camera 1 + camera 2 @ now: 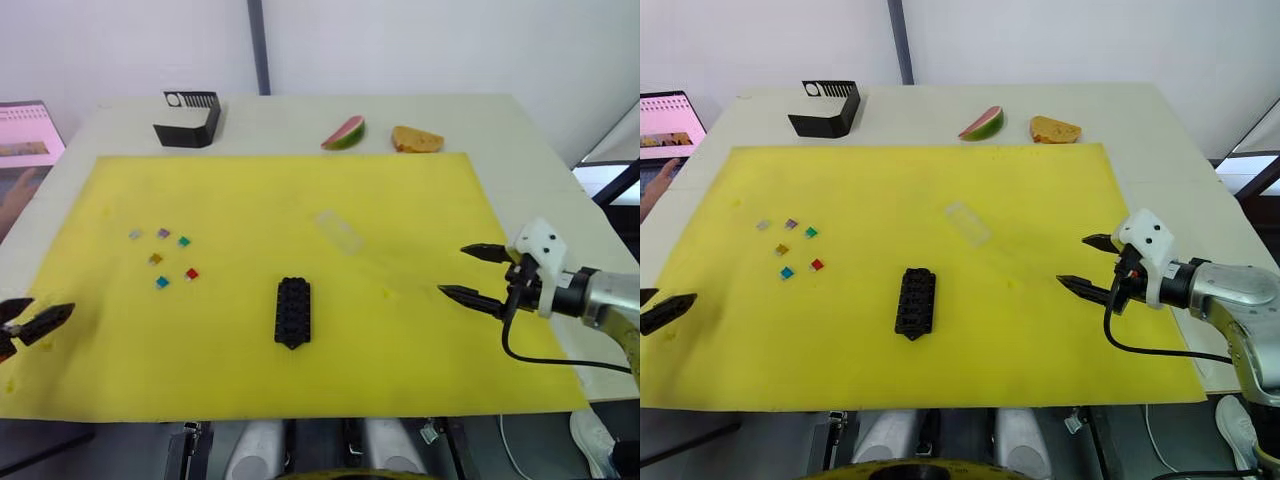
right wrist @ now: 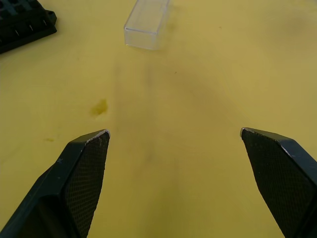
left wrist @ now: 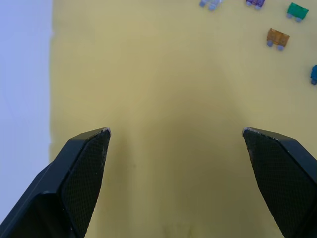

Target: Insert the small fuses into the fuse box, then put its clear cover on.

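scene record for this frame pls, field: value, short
surface: yellow mat on a pale table
fuse box: black, mid-mat, slots look empty
small fuses: six loose, on the mat to the robot's left of the fuse box
clear cover: lying on the mat, beyond the fuse box, slightly right
left gripper: open, at the mat's left edge, holding nothing
right gripper: open, over the mat's right side, holding nothing
far edge: black box with slotted white top, watermelon slice, bread piece
task state: nothing inserted, cover off
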`<state>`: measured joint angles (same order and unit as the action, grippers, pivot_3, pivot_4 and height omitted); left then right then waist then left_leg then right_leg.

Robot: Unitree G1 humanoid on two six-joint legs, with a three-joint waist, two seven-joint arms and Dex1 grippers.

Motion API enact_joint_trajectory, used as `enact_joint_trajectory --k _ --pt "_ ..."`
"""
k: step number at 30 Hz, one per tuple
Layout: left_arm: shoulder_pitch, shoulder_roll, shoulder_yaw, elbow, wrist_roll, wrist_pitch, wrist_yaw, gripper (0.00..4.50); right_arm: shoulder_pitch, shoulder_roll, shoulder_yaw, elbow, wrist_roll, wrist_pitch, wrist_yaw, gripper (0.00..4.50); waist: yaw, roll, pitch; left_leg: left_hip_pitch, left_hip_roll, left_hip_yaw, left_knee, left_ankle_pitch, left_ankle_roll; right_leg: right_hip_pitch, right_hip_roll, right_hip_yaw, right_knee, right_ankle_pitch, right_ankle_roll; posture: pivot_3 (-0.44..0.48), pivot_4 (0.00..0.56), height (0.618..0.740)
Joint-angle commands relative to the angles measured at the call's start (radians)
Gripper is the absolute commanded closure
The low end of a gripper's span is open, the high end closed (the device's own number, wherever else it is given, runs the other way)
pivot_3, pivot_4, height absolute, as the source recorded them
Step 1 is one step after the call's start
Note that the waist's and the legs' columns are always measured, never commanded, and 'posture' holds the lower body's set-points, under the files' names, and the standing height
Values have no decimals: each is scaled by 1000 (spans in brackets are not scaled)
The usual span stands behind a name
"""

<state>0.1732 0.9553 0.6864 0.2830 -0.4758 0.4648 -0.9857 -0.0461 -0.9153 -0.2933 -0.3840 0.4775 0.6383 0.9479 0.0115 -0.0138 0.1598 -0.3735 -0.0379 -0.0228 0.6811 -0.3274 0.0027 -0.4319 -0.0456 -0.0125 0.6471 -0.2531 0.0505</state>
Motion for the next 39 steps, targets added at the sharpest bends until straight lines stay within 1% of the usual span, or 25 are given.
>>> enact_joint_trajectory --k 1,4,10,15,19,22,25,28,30,33,37,39 --pt "-16 7 -22 -19 20 -50 -12 28 -20 1 -6 -19 9 -17 -10 0 0 0 0 0 0 0 0 0 0 0 0 0 0 0 0 0 150 740" --pt "-42 7 -47 -9 24 -38 2 28 -26 1 -3 -23 11 -16 -16 0 0 0 0 0 0 0 0 0 0 0 0 0 0 0 0 0 150 740" --pt "-59 6 -48 -2 5 1 -2 28 -16 2 -6 -24 6 -29 -25 0 0 0 0 0 0 0 0 0 0 0 0 0 0 0 0 0 150 740" --pt "-71 2 -65 -9 4 11 0 28 -35 15 16 -21 -4 -38 -50 0 0 0 0 0 0 0 0 0 0 0 0 0 0 0 0 0 150 740" --pt "-132 -9 -77 8 -34 87 12 28 -60 21 42 -26 1 -45 -52 0 0 0 0 0 0 0 0 0 0 0 0 0 0 0 0 0 150 740" --pt "-238 -9 -80 55 -101 245 25 28 -119 40 82 -48 38 -18 -50 0 0 0 0 0 0 0 0 0 0 0 0 0 0 0 1 0 150 740" --pt "-408 26 -73 186 -199 490 3 28 -213 71 147 -80 103 26 -28 0 0 0 0 0 0 0 1 0 0 0 0 -1 1 0 1 0 150 740" --pt "-532 65 -125 316 -203 627 -20 28 -314 122 219 -91 140 54 -23 0 -8 -1 0 -1 0 0 2 0 0 -1 1 -1 2 1 1 0 150 740" --pt "-626 79 -141 429 -196 701 1 28 -376 162 267 -84 139 60 -33 0 -12 -1 0 -1 0 0 2 0 0 -1 1 -1 2 1 1 0 150 740" --pt "-737 87 -145 573 -184 750 18 28 -442 216 347 -75 108 43 -40 0 -19 -1 0 -2 -1 0 2 0 0 -3 1 -1 3 1 1 0 150 740" --pt "-806 78 -168 662 -160 747 21 28 -483 268 430 -74 65 20 -50 0 -22 -2 0 -3 -1 0 2 0 0 -4 1 -1 4 1 1 0 150 740" --pt "-836 72 -152 711 -157 739 39 28 -496 287 460 -69 40 2 -51 0 -21 -2 0 -3 -1 0 2 0 0 -5 1 -1 4 1 1 0 150 740"
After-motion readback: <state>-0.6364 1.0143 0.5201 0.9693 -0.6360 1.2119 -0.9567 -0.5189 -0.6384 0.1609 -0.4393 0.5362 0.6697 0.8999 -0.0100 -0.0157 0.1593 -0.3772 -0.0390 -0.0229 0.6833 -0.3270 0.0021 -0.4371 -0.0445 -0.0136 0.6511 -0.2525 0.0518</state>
